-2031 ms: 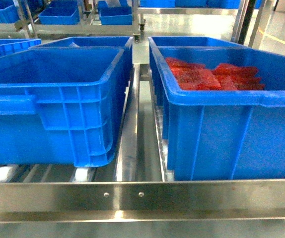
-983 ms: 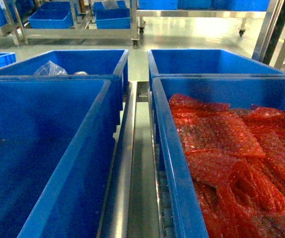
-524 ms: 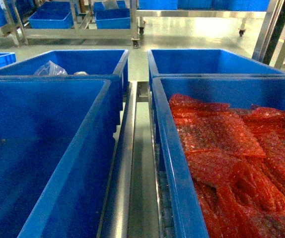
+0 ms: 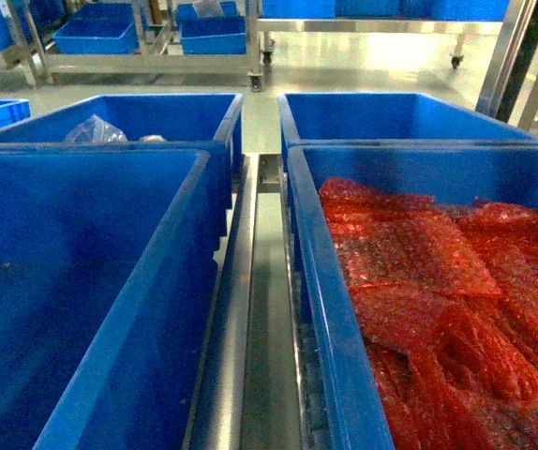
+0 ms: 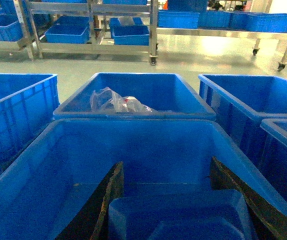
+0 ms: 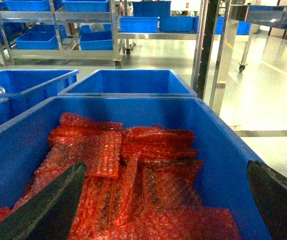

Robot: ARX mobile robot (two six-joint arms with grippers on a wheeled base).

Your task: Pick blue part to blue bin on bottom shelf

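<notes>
The view from the head has changed a great deal over the last two seconds. It then looked level at the bin walls and at the front rail of the grey stainless-steel rack shelf (image 4: 238, 281). It now looks down into the bins from above and has held almost steady for the last second. I take this to mean the approach is over and the placing can begin.

The left hand (image 5: 166, 163) hangs over the large, deep blue plastic bin (image 5: 133, 145). Its two dark fingers (image 5: 106, 205) are partly open. Between them, low and close to the wrist, sits a blue moulded tray-shaped piece (image 5: 178, 215), which is probably the blue part. It fills the gap from finger to finger. I take it that the fingers clamp it, not that it lies loose on the bin floor beneath them.

Beyond the left hand stands a second blue bin (image 5: 138, 85) holding a crumpled clear plastic bag (image 5: 116, 101).

The right hand (image 6: 166, 165) is wide open and holds nothing. Directly beneath it and ahead of it lies a heap of red bubble-wrap pouches (image 6: 133, 165), which fills its own blue bin (image 6: 218, 150).

The bins stand on the shelf rails, one of which runs between the two hands. If this is the bottom shelf, the part may already be at or near its goal. Neither hand shows in the head view, so only the wrist views tell their state.
</notes>
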